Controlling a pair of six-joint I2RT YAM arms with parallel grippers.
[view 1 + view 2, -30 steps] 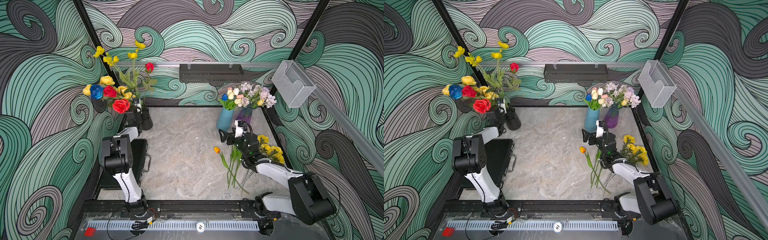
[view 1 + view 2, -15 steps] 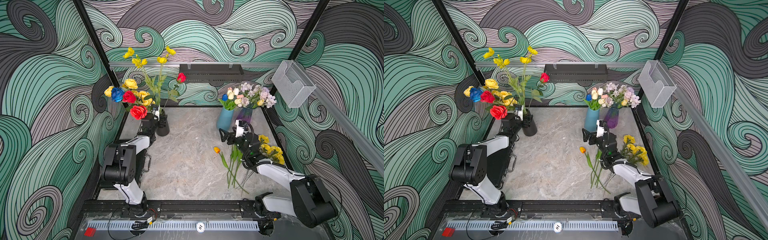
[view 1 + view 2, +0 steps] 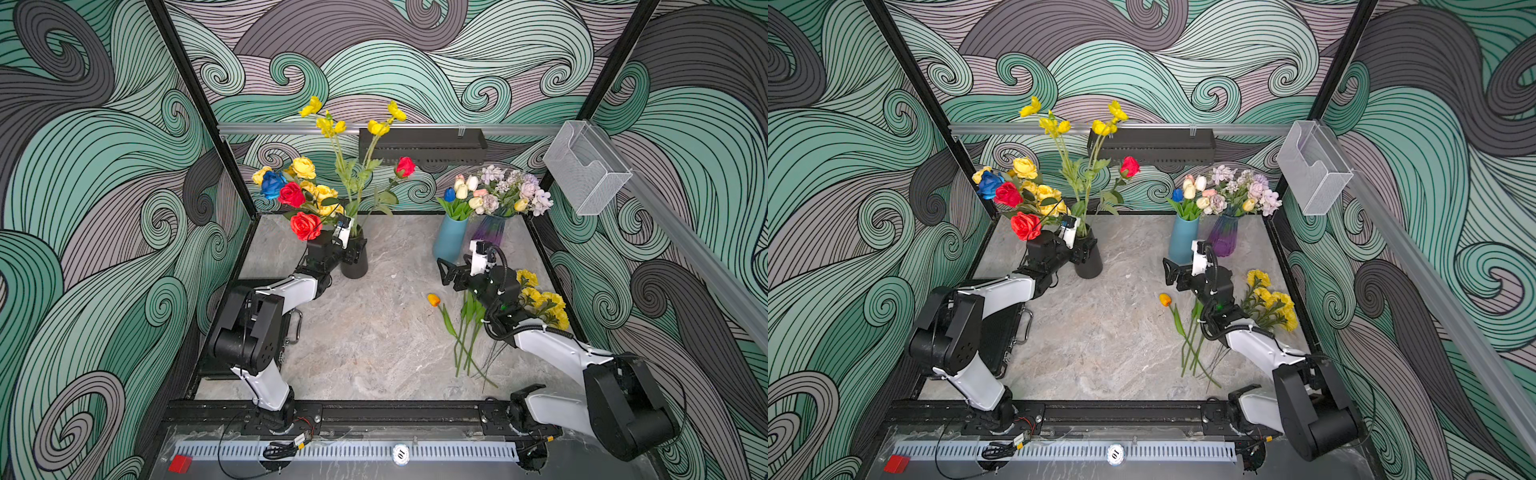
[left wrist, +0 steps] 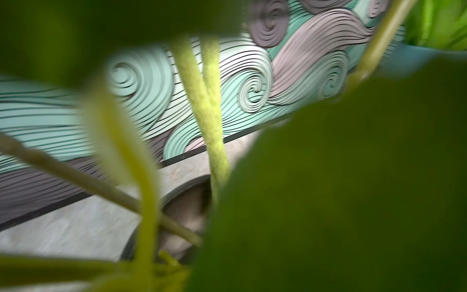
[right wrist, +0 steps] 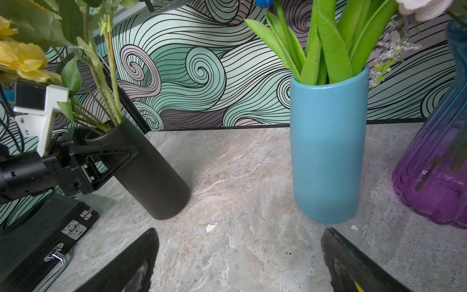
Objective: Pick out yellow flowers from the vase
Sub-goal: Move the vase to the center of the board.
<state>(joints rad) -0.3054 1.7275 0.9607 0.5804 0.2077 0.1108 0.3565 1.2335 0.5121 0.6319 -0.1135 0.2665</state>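
I'm bringing the black vase [image 3: 354, 269] in from the far left corner. It's now well out on the marble tabletop [image 3: 374, 332], much nearer the middle than a second ago. My left gripper [image 3: 353, 251] is clamping it round the upper body, jaws wide because the vase is wide. In the right wrist view it's leaning while the blue vase [image 5: 328, 151] stands straight, and I can't tell whether its base is resting or skimming.

The whole bunch is riding along. The yellow roses [image 3: 304, 167] are sitting among the red roses [image 3: 306, 225] and a blue rose [image 3: 272, 183], with the tall yellow sprays [image 3: 328, 124] standing high above them.

My right gripper [image 3: 443, 271] is hanging where it was, fingers [image 5: 137, 260] spread wide and empty, pointing across at the incoming vase. Beside that arm the yellow pom-poms [image 3: 540, 301] and a small tulip [image 3: 433, 299] are already lying on the table.

So I'm reading this as a set-up. The remaining yellow stems are coming within my right side's reach, and my left is steadying the vase for the pull.
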